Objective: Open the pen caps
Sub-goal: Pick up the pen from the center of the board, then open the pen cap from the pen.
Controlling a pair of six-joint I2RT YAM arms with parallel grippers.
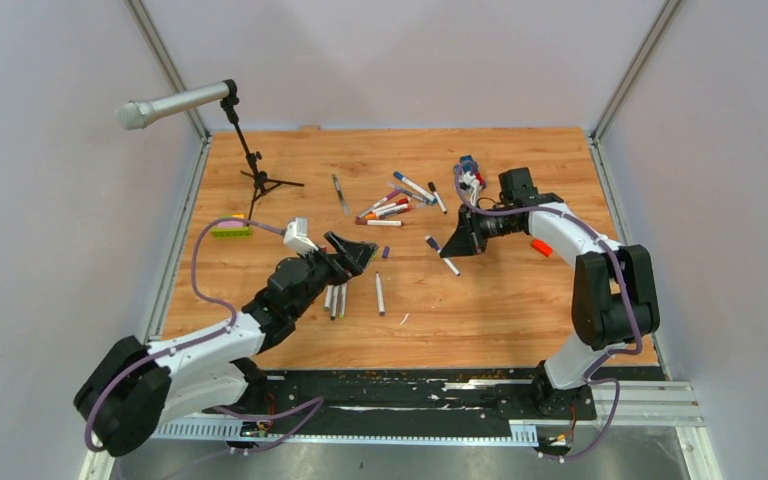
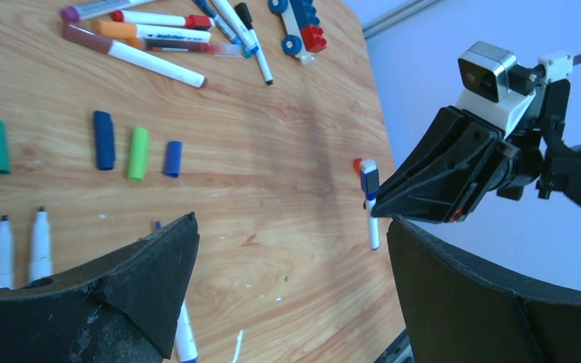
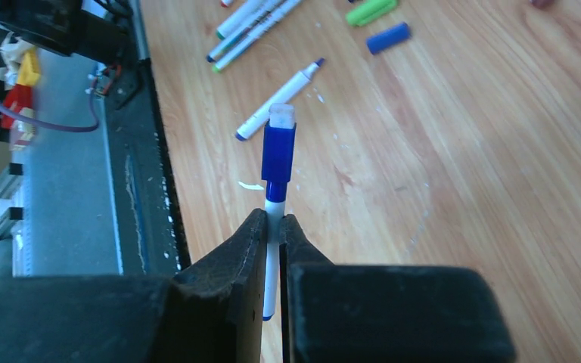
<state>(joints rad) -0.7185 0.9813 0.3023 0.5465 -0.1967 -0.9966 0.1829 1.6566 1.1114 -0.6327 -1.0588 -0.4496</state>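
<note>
My right gripper (image 3: 274, 223) is shut on the white barrel of a pen whose blue cap (image 3: 278, 151) is on and sticks out past the fingertips. In the top view this gripper (image 1: 452, 246) holds the pen (image 1: 441, 256) at mid-table. My left gripper (image 2: 291, 227) is open and empty, its jaws wide apart, facing the right gripper and the held pen (image 2: 370, 193); in the top view it (image 1: 360, 252) sits left of the pen. Loose caps (image 2: 137, 153) lie on the table. Uncapped pens (image 1: 335, 298) lie near the left gripper. A heap of capped pens (image 1: 392, 206) lies farther back.
A blue-and-red toy car (image 1: 470, 172) stands behind the right gripper. An orange block (image 1: 541, 247) lies by the right arm. A green-yellow brick bar (image 1: 230, 231) and a microphone stand (image 1: 251, 165) are at the back left. The table's front edge (image 3: 155, 174) is near.
</note>
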